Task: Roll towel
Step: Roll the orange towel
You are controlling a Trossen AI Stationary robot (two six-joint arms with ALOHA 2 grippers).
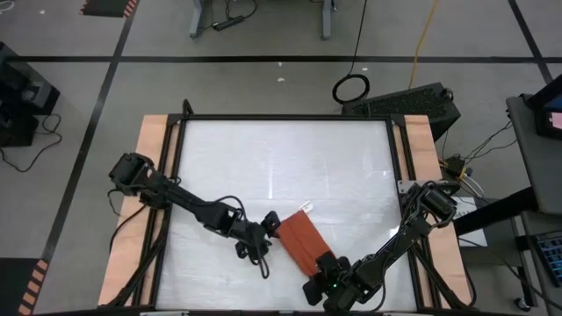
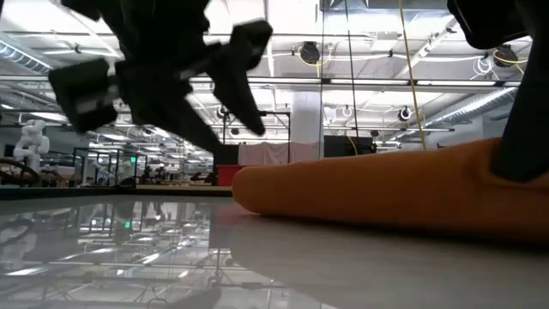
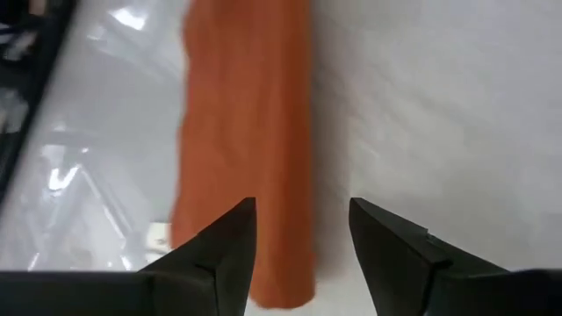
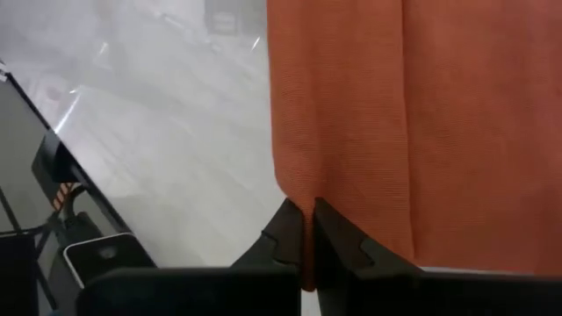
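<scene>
The rust-orange towel lies on the white table as a long narrow folded strip, slanting from far left to near right. It also shows in the low view. My left gripper is open and hovers above the strip's far end, touching nothing; in its wrist view the towel runs ahead past the left finger. My right gripper is at the strip's near end, shut on the towel. My right gripper pinches the towel between its two fingers at a long-side edge, close to the strip's near end. A thin ridge of cloth shows between the fingertips. One layer or several, I cannot tell. The rest of the towel lies flat on the table.
A small white tag lies on the table just beyond the towel's far end. The table's dark frame and wooden side rails border the white surface. The wide far half of the table holds only bare surface.
</scene>
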